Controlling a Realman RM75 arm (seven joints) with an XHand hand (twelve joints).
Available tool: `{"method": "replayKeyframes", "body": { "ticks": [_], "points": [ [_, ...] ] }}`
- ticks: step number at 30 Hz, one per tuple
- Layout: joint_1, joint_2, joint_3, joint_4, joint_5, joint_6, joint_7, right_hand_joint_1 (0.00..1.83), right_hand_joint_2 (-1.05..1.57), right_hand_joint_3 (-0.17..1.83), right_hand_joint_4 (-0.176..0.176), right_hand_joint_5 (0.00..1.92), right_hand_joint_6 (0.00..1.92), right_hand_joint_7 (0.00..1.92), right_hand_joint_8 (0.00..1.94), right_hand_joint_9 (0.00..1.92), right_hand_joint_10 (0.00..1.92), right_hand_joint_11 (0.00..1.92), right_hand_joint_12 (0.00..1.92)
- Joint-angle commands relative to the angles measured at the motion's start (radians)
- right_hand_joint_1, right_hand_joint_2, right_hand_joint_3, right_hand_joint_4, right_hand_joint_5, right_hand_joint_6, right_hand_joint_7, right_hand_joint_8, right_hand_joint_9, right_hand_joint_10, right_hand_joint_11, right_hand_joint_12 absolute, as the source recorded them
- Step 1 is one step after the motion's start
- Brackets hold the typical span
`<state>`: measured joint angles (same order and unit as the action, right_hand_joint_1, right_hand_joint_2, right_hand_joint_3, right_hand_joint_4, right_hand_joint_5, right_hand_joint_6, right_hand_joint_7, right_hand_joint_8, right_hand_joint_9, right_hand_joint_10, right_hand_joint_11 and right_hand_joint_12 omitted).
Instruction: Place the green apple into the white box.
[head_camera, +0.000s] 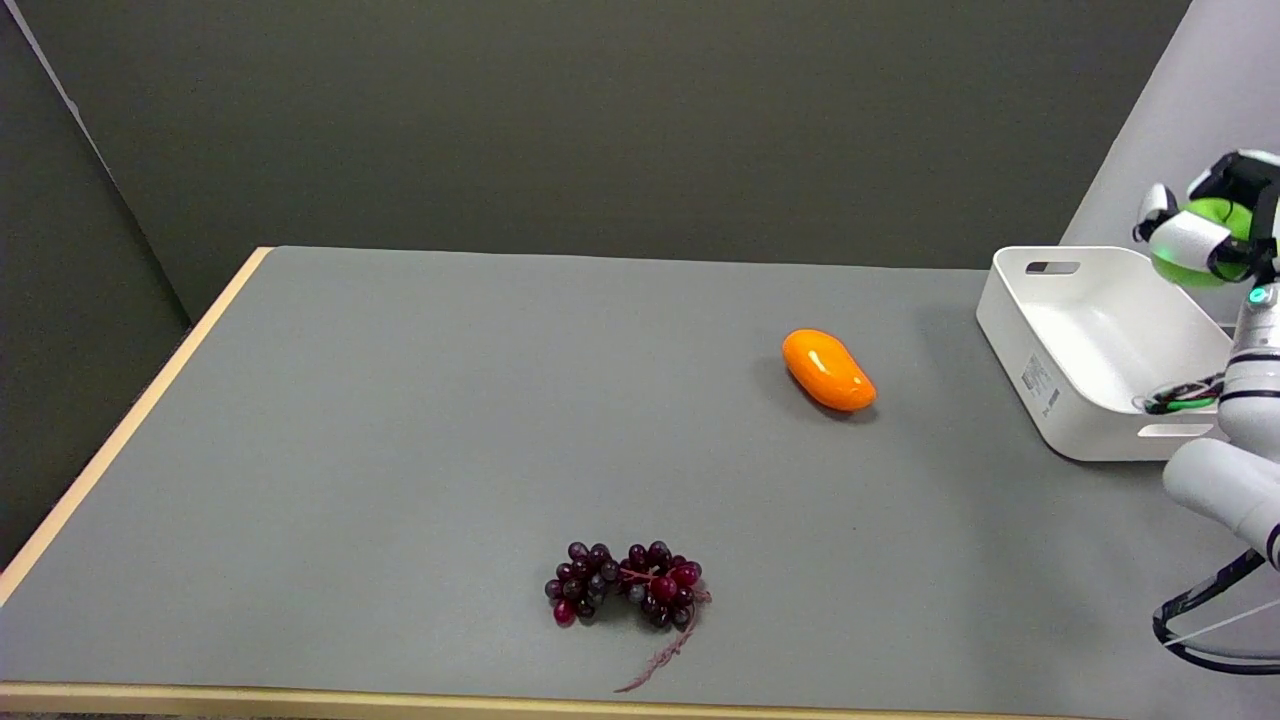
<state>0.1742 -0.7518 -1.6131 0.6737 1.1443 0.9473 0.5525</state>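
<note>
We see our right robot hand grasping the green apple above the white box; an orange fruit and grapes lie apart on the counter.

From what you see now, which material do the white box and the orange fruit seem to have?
White box: likely molded plastic, matte, judging by its smooth rounded corners and cut-out handle slots. Orange fruit: probably a glossy plastic replica, given the sharp highlights on its uniform skin.

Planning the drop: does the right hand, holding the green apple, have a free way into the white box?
Probably yes. The right hand grips the green apple above the far right edge of the white box, which is open-topped and looks empty.
</note>
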Motion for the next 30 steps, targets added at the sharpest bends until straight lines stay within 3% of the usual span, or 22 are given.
{"method": "replayKeyframes", "body": {
  "ticks": [1,10,12,15,17,19,21,26,30],
  "points": [
    [0.021,-0.011,-0.067,-0.186,0.043,-0.095,-0.015,1.11,0.67,0.96,0.036,1.07,1.92,1.23,1.94,1.35,1.92,1.14,1.92],
    [0.008,-0.014,-0.081,-0.163,0.043,-0.044,-0.008,1.11,0.66,0.96,0.035,1.07,1.92,1.21,1.94,1.35,1.92,1.11,1.92],
    [0.003,-0.016,-0.078,-0.152,0.043,-0.037,0.005,1.01,0.74,0.92,0.016,0.97,1.92,1.09,1.94,1.23,1.92,0.81,1.92],
    [-0.004,-0.016,-0.074,-0.134,0.047,-0.045,0.065,0.86,0.85,0.81,-0.074,0.84,1.88,0.93,1.92,1.02,1.91,0.51,1.92],
    [-0.008,-0.016,-0.074,-0.121,0.052,-0.051,0.097,0.7,0.8,0.93,-0.157,0.66,1.39,0.79,1.64,0.8,1.8,0.23,1.92],
    [-0.013,-0.016,-0.073,-0.11,0.052,-0.066,0.125,0.64,0.8,0.92,-0.105,0.59,1.27,0.75,1.24,0.76,1.51,0.3,1.92],
    [-0.017,-0.016,-0.072,-0.102,0.045,-0.088,0.157,0.42,0.72,0.98,0.015,0.37,0.75,0.36,0.55,0.22,0.8,0.08,1.28],
    [-0.032,-0.017,-0.079,-0.081,0.032,-0.116,0.205,0.43,0.69,0.86,0.031,0.21,0.45,0.11,0.28,0.0,0.45,0.0,0.88],
    [-0.05,-0.02,-0.078,-0.052,0.006,-0.104,0.228,0.4,0.63,0.94,0.035,0.16,0.47,0.05,0.21,0.0,0.25,0.0,0.71]
  ]
}}
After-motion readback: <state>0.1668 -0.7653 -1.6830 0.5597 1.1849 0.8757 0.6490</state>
